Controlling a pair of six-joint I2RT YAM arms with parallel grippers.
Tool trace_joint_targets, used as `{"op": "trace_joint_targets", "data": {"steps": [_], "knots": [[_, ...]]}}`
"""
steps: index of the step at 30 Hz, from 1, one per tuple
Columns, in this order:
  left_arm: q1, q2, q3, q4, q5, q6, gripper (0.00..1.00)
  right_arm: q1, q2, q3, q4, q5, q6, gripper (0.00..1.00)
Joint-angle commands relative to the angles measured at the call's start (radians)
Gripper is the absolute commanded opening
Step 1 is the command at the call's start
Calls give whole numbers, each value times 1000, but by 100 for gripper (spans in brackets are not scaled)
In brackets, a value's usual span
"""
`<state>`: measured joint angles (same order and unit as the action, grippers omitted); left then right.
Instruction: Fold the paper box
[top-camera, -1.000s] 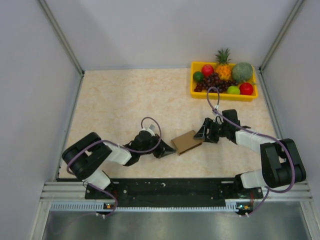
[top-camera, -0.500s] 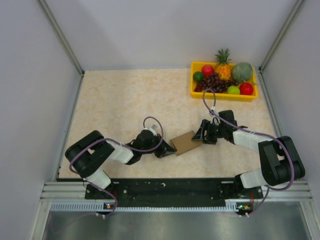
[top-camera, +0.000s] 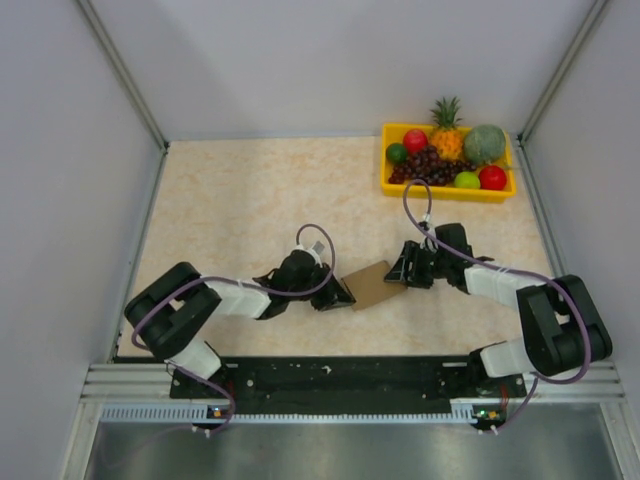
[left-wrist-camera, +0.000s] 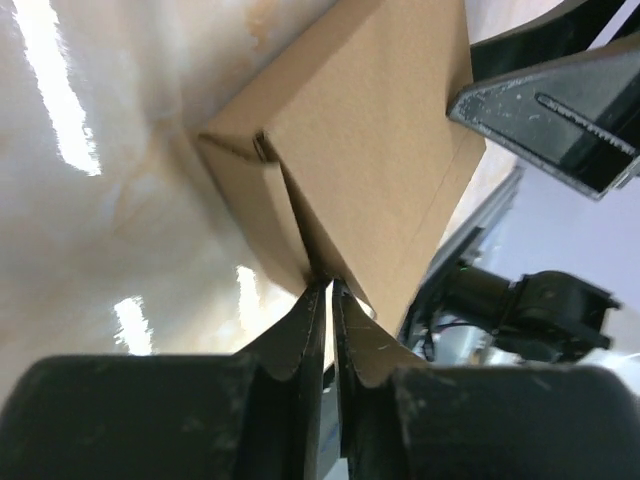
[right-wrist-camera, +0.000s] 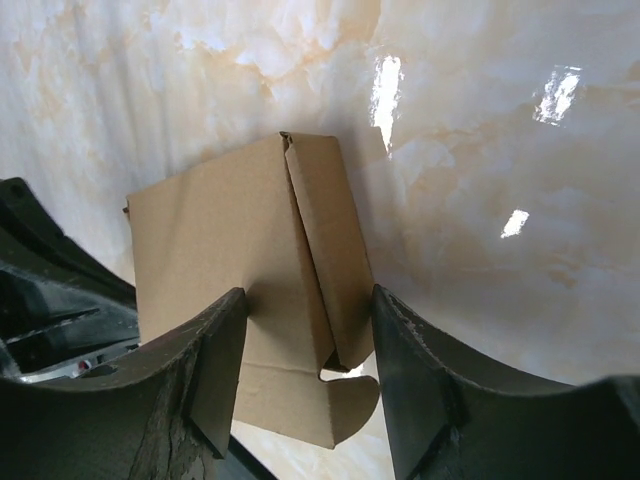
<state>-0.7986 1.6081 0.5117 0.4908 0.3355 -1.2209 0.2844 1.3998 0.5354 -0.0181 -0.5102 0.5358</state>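
A small brown cardboard box (top-camera: 375, 284), partly folded, is lying on the table (top-camera: 230, 200) just ahead of the arms' bases, between the two grippers. The left gripper (top-camera: 340, 297) is reaching in low from the left, its tips touching the box's left end. In the left wrist view its fingers (left-wrist-camera: 297, 333) are sitting almost together, with only a thin slit showing between them. Their tips are meeting the box (left-wrist-camera: 370, 150) at the seam where a side panel joins the top. Whether any cardboard is being pinched there cannot be told.

The right gripper (top-camera: 402, 272) is bearing on the opposite end. In the right wrist view its jaws are standing apart, straddling the box (right-wrist-camera: 230, 240). One finger (right-wrist-camera: 215, 370) is lying over the broad top panel, and the other (right-wrist-camera: 410, 370) is sitting just outside a narrow side panel that is sloping down to the table. A curved tab is showing between them at the near edge.

A yellow tray (top-camera: 440, 193) of fruit (top-camera: 430, 160) is sitting well apart, at the table's far right corner.
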Motion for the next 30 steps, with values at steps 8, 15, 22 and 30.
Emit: {"op": "trace_joint_targets", "data": {"steps": [8,15,22,30], "knots": [[1,-134,19,-305,-27,342,20,19,-7,-26,47,84,-10,50],[2,-375,-88,-206,-33,368,48,21,-12,-23,37,76,-16,50],[-2,-245,128,-380,-98,428,57,22,-31,-43,44,114,4,49],[-73,-33,327,-612,-231,557,53,24,-30,-68,104,116,27,32]]}}
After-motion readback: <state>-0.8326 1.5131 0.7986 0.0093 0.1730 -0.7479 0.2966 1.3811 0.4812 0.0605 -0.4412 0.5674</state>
